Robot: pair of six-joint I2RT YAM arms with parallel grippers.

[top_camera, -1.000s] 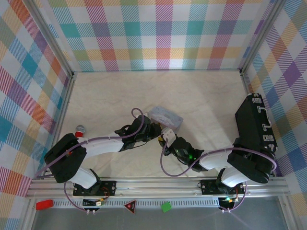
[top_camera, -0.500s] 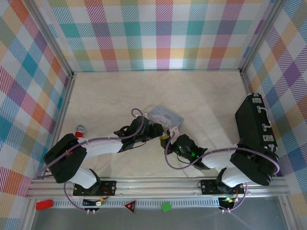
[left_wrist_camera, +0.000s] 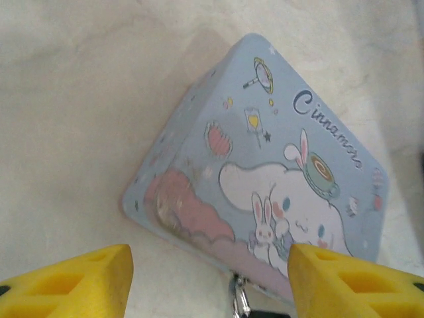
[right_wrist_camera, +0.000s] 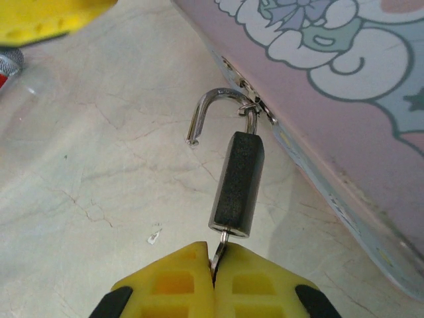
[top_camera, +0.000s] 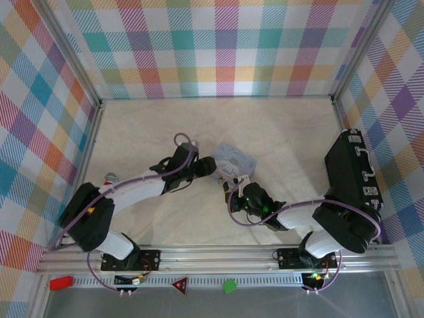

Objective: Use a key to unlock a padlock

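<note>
The padlock [right_wrist_camera: 238,180] is a small black body with a silvery shackle [right_wrist_camera: 213,101] swung open, its free end out of the body. The shackle still hooks the hasp on the light-blue cartoon tin [right_wrist_camera: 331,79]. The key [right_wrist_camera: 221,244] sticks into the padlock's lower end, and my right gripper [right_wrist_camera: 214,265] is shut on it. My left gripper [left_wrist_camera: 209,283] is open above the tin [left_wrist_camera: 265,152] edge, with nothing held. The shackle [left_wrist_camera: 240,301] shows low between its yellow fingertips [left_wrist_camera: 69,285]. From above, the left gripper [top_camera: 211,165] and right gripper [top_camera: 240,187] meet at the tin [top_camera: 236,161].
A black case [top_camera: 351,177] stands by the right wall. A red-handled tool [top_camera: 109,177] lies near the left wall beside my left arm. Checked walls close in the table on three sides.
My left gripper has opened and drawn back from the padlock toward the tin's far-left side. The right gripper, still shut on the key, has shifted slightly toward the tin.
</note>
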